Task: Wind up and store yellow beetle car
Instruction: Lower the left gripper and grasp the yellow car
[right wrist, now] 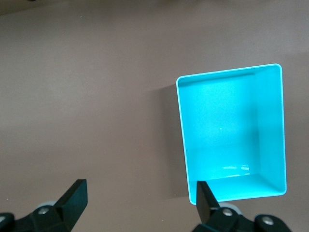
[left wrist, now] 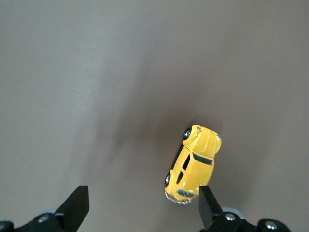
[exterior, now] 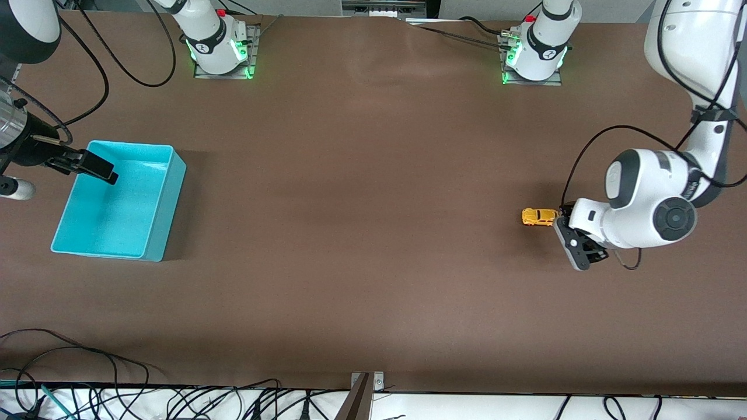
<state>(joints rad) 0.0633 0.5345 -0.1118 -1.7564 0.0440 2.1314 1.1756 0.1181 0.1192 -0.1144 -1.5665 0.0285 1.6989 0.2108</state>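
The yellow beetle car (exterior: 538, 216) stands on its wheels on the bare bench (exterior: 362, 233), toward my left arm's end, well apart from the turquoise bin (exterior: 154, 245) at the right arm's end. My left gripper (left wrist: 142, 208) hangs just beside the car with jaws spread wide and nothing between them; in the left wrist view one finger (left wrist: 208, 205) sits close by the car's end, the body off-centre to the gap. My right gripper (right wrist: 137, 203) waits over the bin's edge, jaws likewise apart and empty. The bin holds nothing.

Assessment: the approach step is in hand; no grasp made, winding not begun. The next move calls for centring the left gripper across the car's narrow flanks before closing.
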